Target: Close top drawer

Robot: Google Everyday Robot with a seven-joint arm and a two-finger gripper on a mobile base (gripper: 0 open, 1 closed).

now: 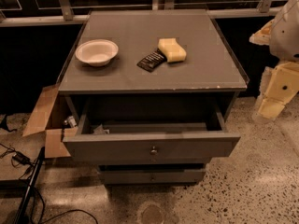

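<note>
Camera view: the top drawer [152,146] stands pulled out at 6 o'clock, a small pale scrap [100,130] inside at its left, a white bowl [96,52] on the surface [140,27] above. The gripper [269,107] hangs at 3 o'clock, the drawer apart at its 8 o'clock; the gripper is open.

The arm [288,29] at the right edge is a rounded white shell above boxy cream blocks, one with a small dark dot; the cream gripper [267,109] sits lowest, wedge-shaped
</note>
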